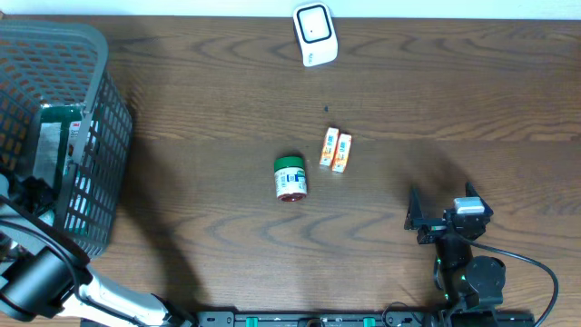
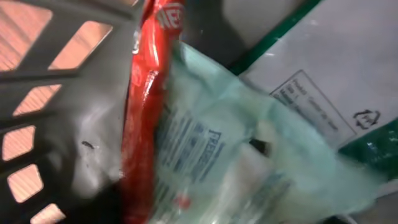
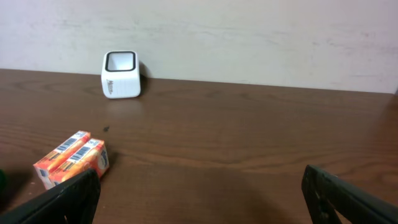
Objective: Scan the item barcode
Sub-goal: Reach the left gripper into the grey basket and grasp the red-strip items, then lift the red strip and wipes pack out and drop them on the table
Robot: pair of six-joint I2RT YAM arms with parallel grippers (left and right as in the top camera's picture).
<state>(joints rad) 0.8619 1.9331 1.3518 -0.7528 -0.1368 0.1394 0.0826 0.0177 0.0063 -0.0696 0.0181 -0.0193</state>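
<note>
A white barcode scanner [image 1: 315, 34] stands at the table's far edge, also seen in the right wrist view [image 3: 121, 74]. My left gripper [image 1: 36, 191] is down inside the grey basket [image 1: 100, 54] at the far left. Its camera is filled by a pale green plastic packet [image 2: 217, 155] with a red edge, very close and blurred. The left fingers do not show, so whether they hold the packet is unclear. My right gripper [image 1: 445, 216] is held well above the table at the near right, open and empty [image 3: 199, 199].
A green-capped jar [image 1: 290, 177] lies mid-table. Two orange boxes [image 1: 335, 150] sit side by side just right of it, barcodes showing [image 3: 71, 158]. A white box with green edging [image 2: 329, 81] lies in the basket behind the packet. The basket wall [image 2: 56, 93] is close on the left.
</note>
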